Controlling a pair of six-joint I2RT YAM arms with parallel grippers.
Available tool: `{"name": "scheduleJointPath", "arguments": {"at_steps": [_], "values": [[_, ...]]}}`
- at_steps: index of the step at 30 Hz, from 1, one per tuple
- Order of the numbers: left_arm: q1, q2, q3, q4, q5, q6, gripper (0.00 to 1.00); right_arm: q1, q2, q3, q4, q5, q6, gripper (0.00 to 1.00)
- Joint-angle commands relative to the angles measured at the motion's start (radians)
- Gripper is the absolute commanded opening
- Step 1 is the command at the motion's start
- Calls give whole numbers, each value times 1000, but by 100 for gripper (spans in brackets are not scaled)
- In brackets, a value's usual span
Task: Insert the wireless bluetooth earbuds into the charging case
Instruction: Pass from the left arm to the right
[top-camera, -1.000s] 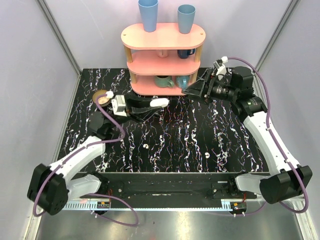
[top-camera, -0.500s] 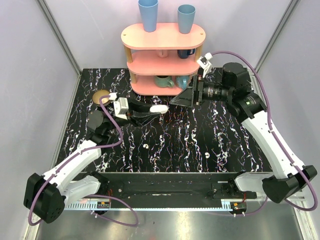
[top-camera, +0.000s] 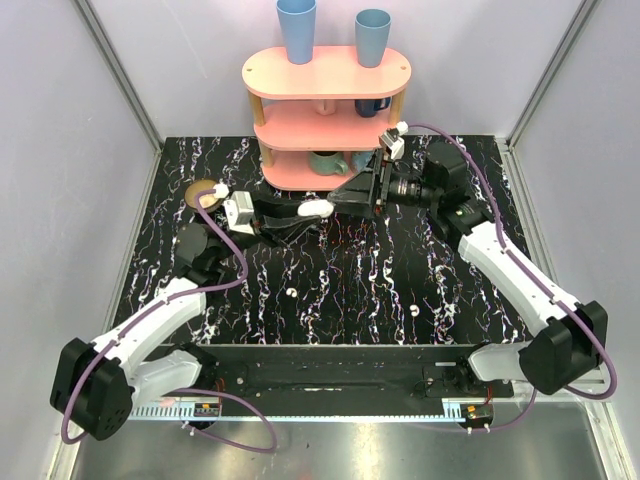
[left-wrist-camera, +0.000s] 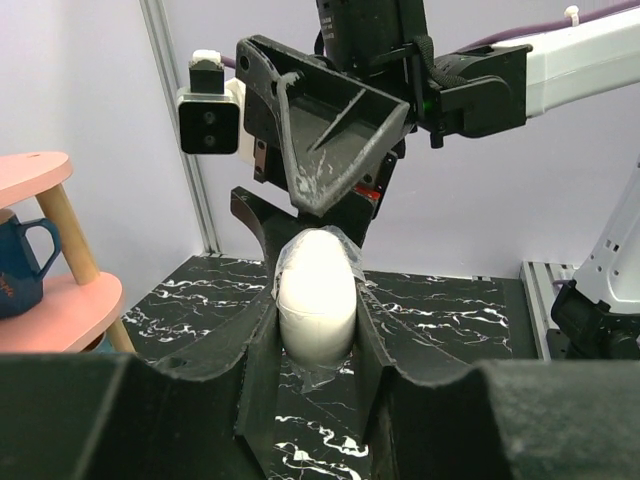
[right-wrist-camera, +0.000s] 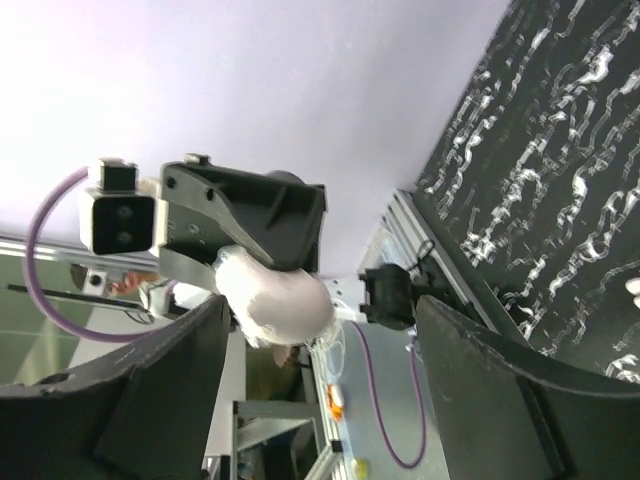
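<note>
Swinging in from the shelf (top-camera: 330, 72), the released right fingers (left-wrist-camera: 330, 130) now face the charging case (left-wrist-camera: 316, 295), which the left fingers (left-wrist-camera: 250, 345) clench above the counter (top-camera: 350, 270), probably to open its lid, while both earbuds (top-camera: 290, 293) lie loose below.

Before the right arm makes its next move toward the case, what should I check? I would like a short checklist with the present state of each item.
1. Left gripper shut on the charging case: ok.
2. Right gripper open and facing the case: ok.
3. Case lid open to receive the earbuds: not ok, it looks closed.
4. Left earbud and right earbud lying free on the table: ok.
5. Right gripper not touching the case: cannot tell.
</note>
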Motion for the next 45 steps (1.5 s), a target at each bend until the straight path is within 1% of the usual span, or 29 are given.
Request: {"name": "scheduleJointPath", "arguments": {"at_steps": [1,4,11,16,19,25,28,33,34,37,39,40,41,42,45], "values": [[-1,7,5,107,-27,-20,0,13,11,-8,278,-48,156,83],[-1,9,-1,107,-37,-14,0,15,31,-29,377,-70,246,82],[-1,12,-16,120,-65,-9,0,29,57,-51,440,-97,337,77],[-1,15,-21,124,-80,-2,0,38,66,-58,477,-102,364,74],[-1,16,-25,132,-91,6,0,46,80,-52,503,-120,389,73],[-1,20,-25,132,-109,24,0,58,98,-44,492,-131,400,71],[-1,26,-21,130,-103,26,0,64,103,-51,498,-126,400,67],[-1,33,-16,130,-91,26,0,66,108,-52,509,-120,409,56],[-1,33,-15,129,-90,26,0,66,108,-54,517,-117,412,48],[-1,35,-18,127,-91,26,0,66,117,-58,570,-123,443,35],[-1,33,-21,121,-94,26,1,67,125,-63,592,-126,470,33],[-1,33,-19,118,-96,23,6,67,128,-63,604,-126,473,26],[-1,33,-21,114,-97,21,9,66,129,-66,610,-125,483,24],[-1,33,-19,110,-97,20,12,67,129,-72,619,-123,489,22],[-1,33,-24,109,-100,12,28,66,134,-87,661,-117,519,18]]}}
